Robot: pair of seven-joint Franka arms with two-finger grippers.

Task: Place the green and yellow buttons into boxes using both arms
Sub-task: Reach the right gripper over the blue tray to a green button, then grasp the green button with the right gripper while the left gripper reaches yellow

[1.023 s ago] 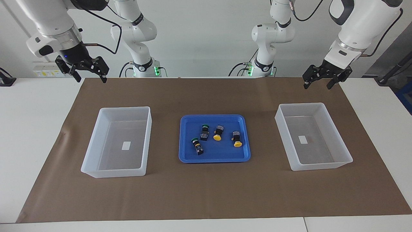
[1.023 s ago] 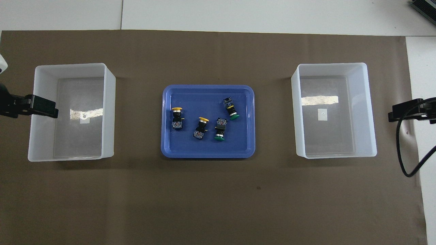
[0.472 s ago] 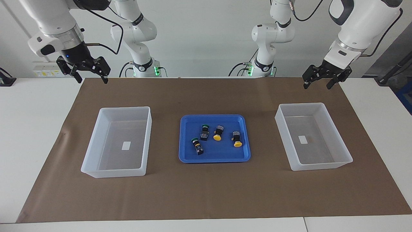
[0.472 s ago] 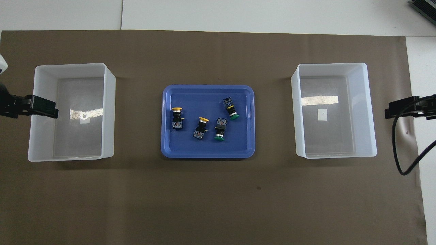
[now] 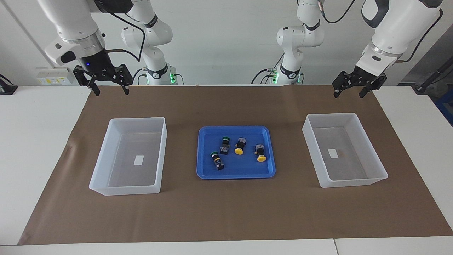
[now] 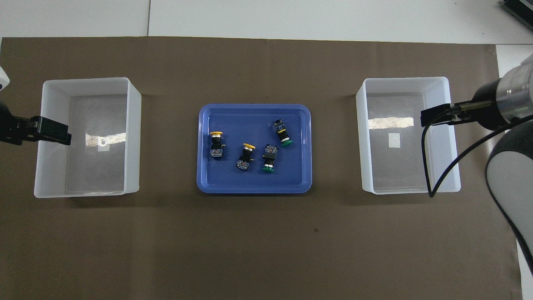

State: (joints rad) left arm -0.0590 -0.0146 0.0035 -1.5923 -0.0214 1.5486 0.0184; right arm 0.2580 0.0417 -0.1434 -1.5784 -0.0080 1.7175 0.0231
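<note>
Two green buttons [image 5: 225, 144] [image 5: 216, 160] and two yellow buttons [image 5: 240, 147] [image 5: 261, 154] lie on their sides in a shallow blue tray [image 5: 233, 128] at mid-table. In the overhead view the yellow ones [image 6: 216, 143] [image 6: 246, 156] lie toward the left arm's end and the green ones [image 6: 268, 160] [image 6: 283, 135] toward the right arm's. Two translucent white boxes [image 5: 106, 148] [image 5: 332, 115] flank the tray, each holding only a white label. My right gripper [image 5: 111, 91] hangs open and empty, high above its end of the table. My left gripper [image 5: 348, 94] waits open and empty, high above its own end.
A brown mat [image 5: 226, 212] covers most of the white table, and the boxes [image 6: 87, 79] [image 6: 404, 78] and tray [image 6: 254, 106] stand on it. A black cable [image 6: 429, 166] loops down from the right arm over the box at its end.
The right arm has swung toward the middle of the table, and its gripper now shows over the rim of its box in the overhead view. The left arm has not moved.
</note>
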